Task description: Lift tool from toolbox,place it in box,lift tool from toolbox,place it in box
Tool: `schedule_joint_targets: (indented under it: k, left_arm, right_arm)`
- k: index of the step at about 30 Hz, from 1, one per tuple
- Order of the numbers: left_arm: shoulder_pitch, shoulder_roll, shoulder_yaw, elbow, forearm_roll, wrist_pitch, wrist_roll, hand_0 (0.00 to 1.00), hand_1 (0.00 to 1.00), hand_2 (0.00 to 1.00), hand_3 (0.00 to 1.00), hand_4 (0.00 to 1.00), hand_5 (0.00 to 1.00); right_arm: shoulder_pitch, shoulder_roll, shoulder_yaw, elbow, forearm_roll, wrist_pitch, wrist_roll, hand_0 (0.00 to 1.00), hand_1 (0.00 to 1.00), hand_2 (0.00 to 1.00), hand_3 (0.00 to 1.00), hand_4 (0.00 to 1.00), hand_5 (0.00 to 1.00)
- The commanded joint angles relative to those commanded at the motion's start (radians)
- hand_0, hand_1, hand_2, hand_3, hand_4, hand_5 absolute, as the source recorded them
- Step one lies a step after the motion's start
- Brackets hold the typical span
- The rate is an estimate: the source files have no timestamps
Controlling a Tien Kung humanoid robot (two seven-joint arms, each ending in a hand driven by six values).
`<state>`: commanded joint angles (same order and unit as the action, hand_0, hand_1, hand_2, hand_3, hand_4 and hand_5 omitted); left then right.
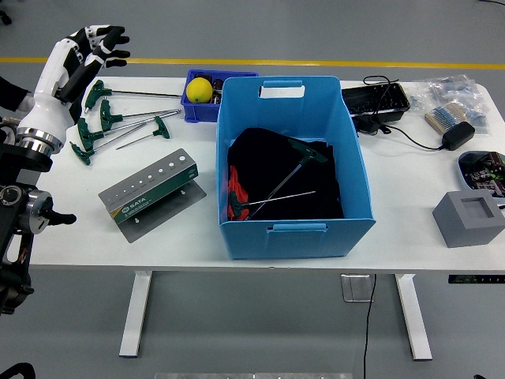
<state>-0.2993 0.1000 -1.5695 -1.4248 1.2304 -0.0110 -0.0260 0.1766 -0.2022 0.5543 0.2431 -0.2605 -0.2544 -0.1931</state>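
Observation:
My left hand (99, 43) is white, with its fingers spread and empty, raised over the table's far left corner. Below it several green T-handle wrenches (118, 120) lie loose on the table. A grey metal tool rack (150, 193) with a row of holes stands empty nearer the front left. The big blue box (296, 233) sits mid-table. Inside it, on black cloth, lie two green-handled wrenches (288, 178) and a red-handled tool (233, 204). The right arm is out of view.
A small blue bin (192, 106) holding a yellow ball (199, 88) stands behind the box's left corner. A black tray (375, 98), a power adapter with cable (458, 134), a parts bag (454, 91) and a grey block (470, 218) fill the right side.

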Motion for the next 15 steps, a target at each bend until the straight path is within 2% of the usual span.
schedule_joint_targets:
  k: [3, 4, 7, 9, 10, 14, 15]
  left_arm:
    - [0.047, -0.027, -0.035, 0.020, -0.054, 0.009, -0.062, 0.618, 0.648, 0.709, 0.678, 0.934, 0.729]
    - [0.058, -0.031, -0.038, 0.024, -0.073, 0.014, -0.092, 0.716, 0.718, 0.773, 0.720, 0.952, 0.737]
    - [0.098, -0.043, -0.044, 0.040, -0.130, 0.004, -0.189, 0.716, 0.718, 0.773, 0.720, 0.952, 0.737]
    - [0.120, -0.043, -0.044, 0.043, -0.140, -0.004, -0.233, 0.716, 0.718, 0.773, 0.720, 0.952, 0.737]
    - [0.135, -0.042, -0.043, 0.044, -0.136, -0.014, -0.241, 0.768, 0.773, 0.833, 0.755, 0.954, 0.777]
    - [0.183, -0.041, -0.033, 0.051, -0.129, -0.052, -0.226, 0.768, 0.773, 0.833, 0.755, 0.954, 0.777]
    - [0.196, -0.042, -0.029, 0.053, -0.127, -0.058, -0.223, 0.820, 0.833, 0.873, 0.789, 0.970, 0.858]
  right_arm:
    - [0.001, 0.000, -0.008, 0.002, 0.005, 0.000, 0.002, 0.646, 0.625, 0.696, 0.558, 0.782, 0.682]
    - [0.001, -0.001, -0.012, 0.002, 0.009, 0.000, 0.003, 0.645, 0.624, 0.696, 0.558, 0.781, 0.680]
    - [-0.002, 0.000, -0.022, 0.004, 0.027, 0.000, 0.008, 0.645, 0.624, 0.696, 0.558, 0.781, 0.680]
    - [-0.005, 0.000, -0.023, 0.005, 0.026, 0.000, 0.008, 0.645, 0.624, 0.696, 0.558, 0.781, 0.680]
    - [-0.007, 0.001, -0.022, 0.006, 0.024, 0.000, 0.007, 0.645, 0.623, 0.695, 0.558, 0.779, 0.681]
    - [-0.012, 0.004, -0.015, 0.006, 0.014, -0.002, 0.003, 0.645, 0.623, 0.695, 0.558, 0.779, 0.681]
    - [-0.014, 0.005, -0.014, 0.006, 0.012, -0.002, 0.002, 0.645, 0.623, 0.695, 0.558, 0.778, 0.682]
